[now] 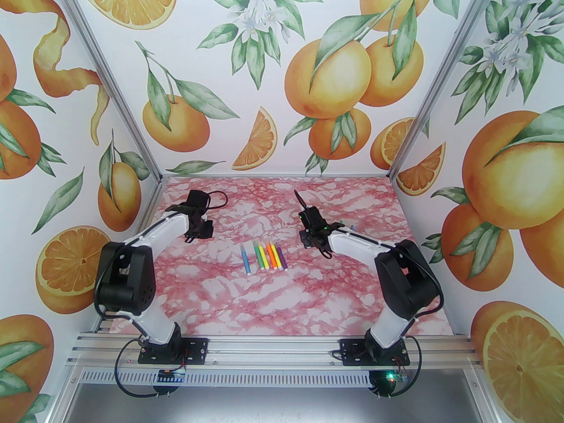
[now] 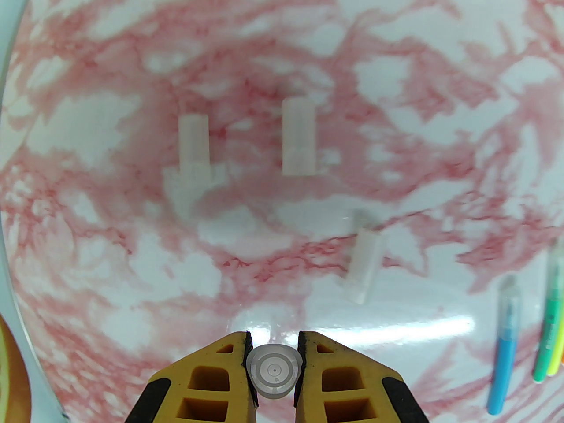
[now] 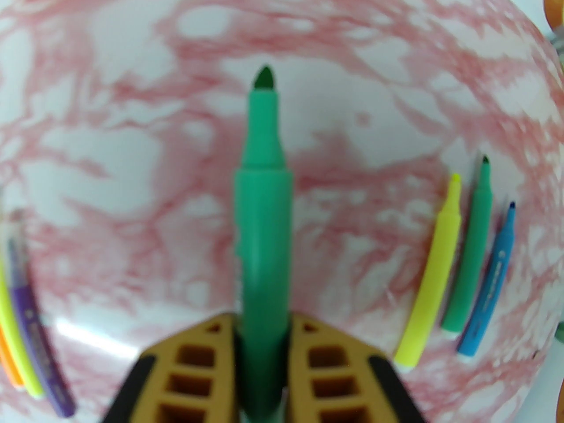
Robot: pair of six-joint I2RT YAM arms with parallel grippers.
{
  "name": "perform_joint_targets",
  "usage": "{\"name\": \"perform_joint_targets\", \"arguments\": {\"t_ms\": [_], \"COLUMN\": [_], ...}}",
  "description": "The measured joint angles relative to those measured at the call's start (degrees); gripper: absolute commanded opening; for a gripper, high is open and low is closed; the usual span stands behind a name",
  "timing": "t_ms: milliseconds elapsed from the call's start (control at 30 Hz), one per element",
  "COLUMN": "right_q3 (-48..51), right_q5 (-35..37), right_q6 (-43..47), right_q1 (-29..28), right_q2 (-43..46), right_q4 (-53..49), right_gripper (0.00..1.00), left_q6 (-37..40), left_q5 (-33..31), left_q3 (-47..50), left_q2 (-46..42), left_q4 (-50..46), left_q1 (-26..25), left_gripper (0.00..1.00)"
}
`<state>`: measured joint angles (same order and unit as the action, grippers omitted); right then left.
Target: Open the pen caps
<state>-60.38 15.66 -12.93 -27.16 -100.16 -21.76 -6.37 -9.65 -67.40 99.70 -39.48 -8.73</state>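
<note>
- Your left pincer is clamped on a clear cap at the bottom centre of its wrist view.
- Three loose caps lie apart on the worktop above it.
- Your right pincer grips a green pen, bare tip toward the top of the frame.
- A row of pens lies mid-frame in the top view.
- Three uncapped pens lie side by side at the right of the right wrist view.
</note>
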Motion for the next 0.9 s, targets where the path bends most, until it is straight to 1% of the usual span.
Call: {"name": "perform_joint_targets", "arguments": {"t_ms": [200, 467, 767, 900], "right_q3": [-0.6, -2.1, -2.4, -2.4], "right_q5": [0.0, -0.7, -2.6, -3.1], "right_q6": [-1.9, -3.4, -5.6, -6.2], "right_q1": [2.7, 4.3, 7.1, 7.7], "right_q2": [-0.4, -3.1, -4.4, -4.5], "right_q4": [-1.7, -3.1, -4.0, -4.2], "right_gripper": [0.00, 0.00, 0.00, 0.00], "left_q6": [0.4, 0.4, 0.7, 0.8], "left_q5": [-0.9, -1.3, -1.3, -1.3], "left_q3": [-0.5, -1.2, -1.3, -1.4], "left_q2": [2.3, 4.3, 7.3, 7.7], "left_q4": [-0.3, -0.5, -0.5, -0.4], "left_q1": [0.1, 0.6, 0.9, 0.9], "left_gripper": [0.00, 0.01, 0.07, 0.14]}}
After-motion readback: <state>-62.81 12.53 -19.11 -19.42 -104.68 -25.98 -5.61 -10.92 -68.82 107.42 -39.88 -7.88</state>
